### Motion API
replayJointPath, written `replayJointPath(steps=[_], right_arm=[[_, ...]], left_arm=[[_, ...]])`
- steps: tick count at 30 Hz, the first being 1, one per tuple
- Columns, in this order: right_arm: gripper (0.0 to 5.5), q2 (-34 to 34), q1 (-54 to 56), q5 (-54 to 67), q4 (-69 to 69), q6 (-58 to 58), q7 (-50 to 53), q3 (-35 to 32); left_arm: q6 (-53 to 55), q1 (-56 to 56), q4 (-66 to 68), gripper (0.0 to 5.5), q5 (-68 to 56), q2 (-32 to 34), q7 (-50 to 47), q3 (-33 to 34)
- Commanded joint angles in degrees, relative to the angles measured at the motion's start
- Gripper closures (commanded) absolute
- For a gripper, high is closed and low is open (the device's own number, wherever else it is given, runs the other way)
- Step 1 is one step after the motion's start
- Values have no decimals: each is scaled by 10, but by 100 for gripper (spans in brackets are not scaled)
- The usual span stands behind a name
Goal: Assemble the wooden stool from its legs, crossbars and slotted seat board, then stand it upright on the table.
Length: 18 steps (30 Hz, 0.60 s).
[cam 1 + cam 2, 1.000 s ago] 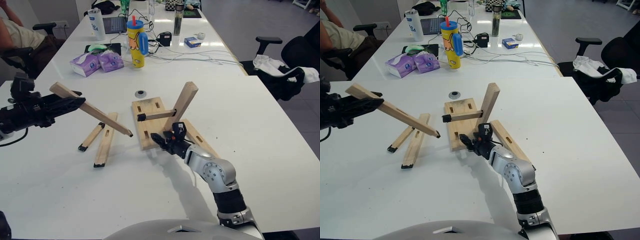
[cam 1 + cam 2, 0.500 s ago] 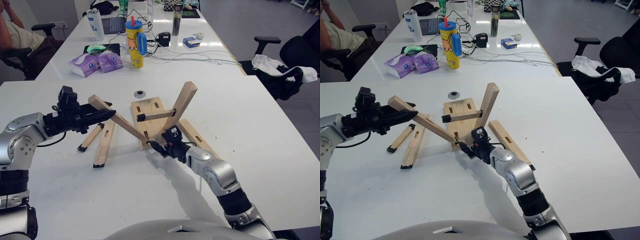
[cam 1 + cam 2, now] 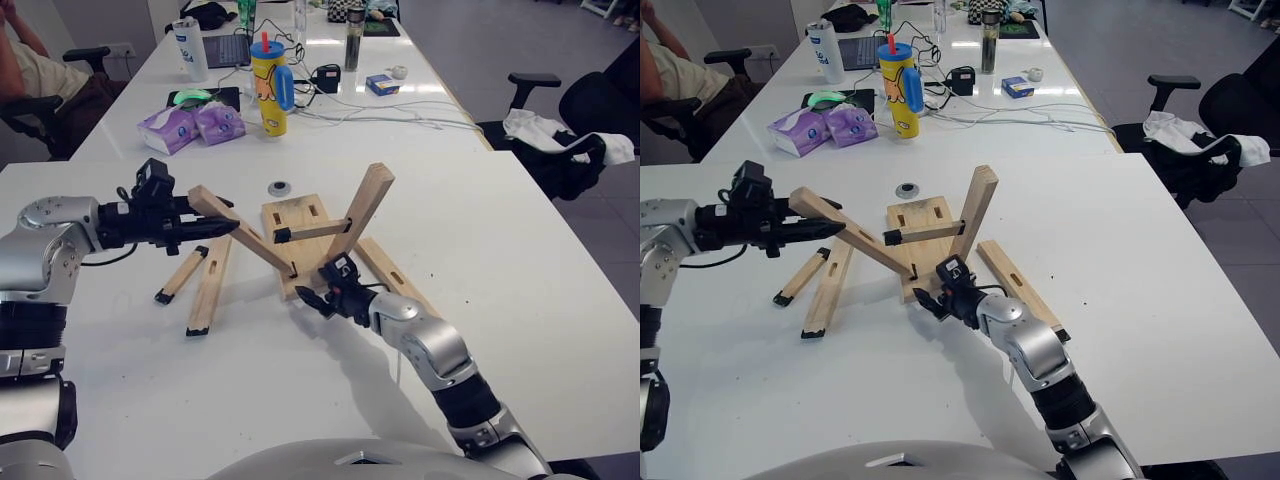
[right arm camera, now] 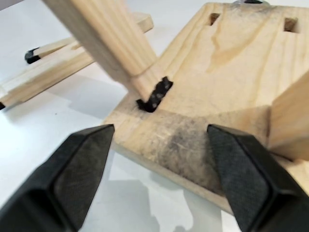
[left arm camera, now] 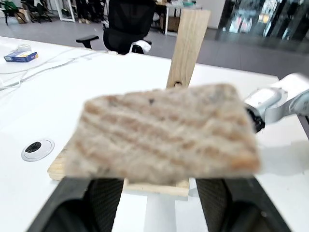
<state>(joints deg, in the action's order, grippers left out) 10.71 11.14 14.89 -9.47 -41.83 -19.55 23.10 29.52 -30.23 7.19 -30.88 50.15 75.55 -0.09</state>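
Pale wood on white: the left pincer, clamped on a long wooden leg with a black tip, angles that tip into a slot at the near left corner of the flat slotted seat board on the white tabletop. The right pincer waits wide open and empty just beside the board's near edge. Unheld, the board may skid under a slanted push, or the tip may jam. A second earlier the leg hung well left of the board
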Motion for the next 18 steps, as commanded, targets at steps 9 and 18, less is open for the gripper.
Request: replayJointPath(steps=[9, 18], right_arm=[[192, 0, -25, -11, 38, -62, -13, 17], [192, -10, -25, -10, 57, -62, -15, 12]], left_arm=[[10, -25, -15, 348, 64, -56, -25, -89], [1, 51, -54, 348, 36, -102, -60, -75]])
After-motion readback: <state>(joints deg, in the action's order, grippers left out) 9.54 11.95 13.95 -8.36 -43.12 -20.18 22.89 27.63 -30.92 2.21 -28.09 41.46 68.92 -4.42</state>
